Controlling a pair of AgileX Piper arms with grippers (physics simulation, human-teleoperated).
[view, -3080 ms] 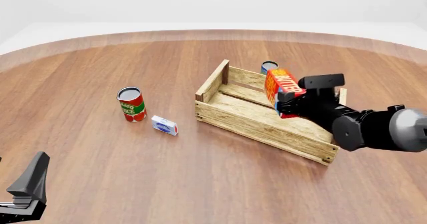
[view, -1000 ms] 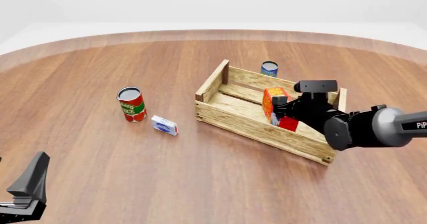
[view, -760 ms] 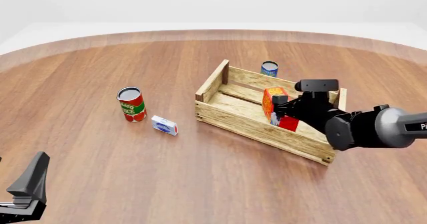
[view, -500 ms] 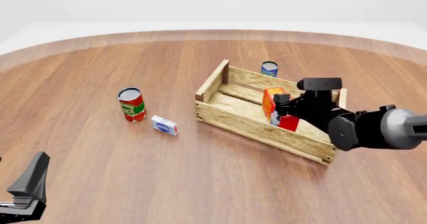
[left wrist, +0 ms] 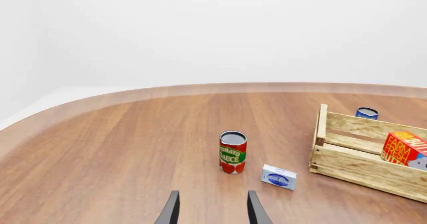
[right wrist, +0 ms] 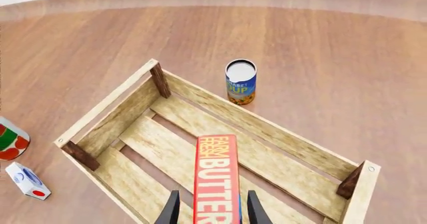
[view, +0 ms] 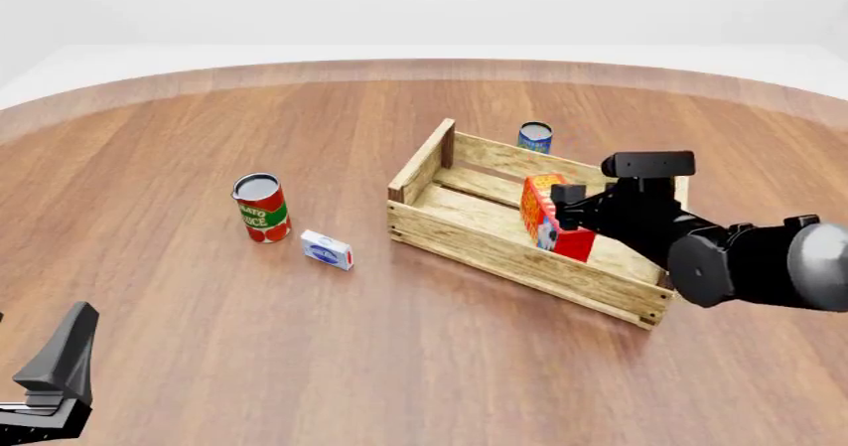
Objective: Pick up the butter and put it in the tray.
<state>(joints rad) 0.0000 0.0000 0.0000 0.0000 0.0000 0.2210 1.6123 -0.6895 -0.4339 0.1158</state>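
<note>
The butter (view: 541, 213), a red-orange carton, lies on a long side on the floor of the tray (view: 503, 252), the big wooden slat crate, near its right half. My right gripper (view: 567, 211) is open, with a finger on each side of the carton and a small gap on both sides in the right wrist view (right wrist: 212, 211). There the butter (right wrist: 216, 179) shows its "BUTTER" lettering over the tray slats (right wrist: 267, 129). My left gripper (view: 60, 376) is open and empty at the near left of the table; its fingers (left wrist: 172, 211) show in the left wrist view.
A tomato sauce can (view: 261, 208) and a small blue-white box (view: 326, 250) stand left of the tray. A blue can (view: 534, 137) stands just behind the tray's far wall. The left wrist view shows the butter (left wrist: 402, 148) inside the tray (left wrist: 347, 166).
The butter came down from above the tray onto its floor. Over the last second my right arm has drawn back a little to the right while the carton stays put.
</note>
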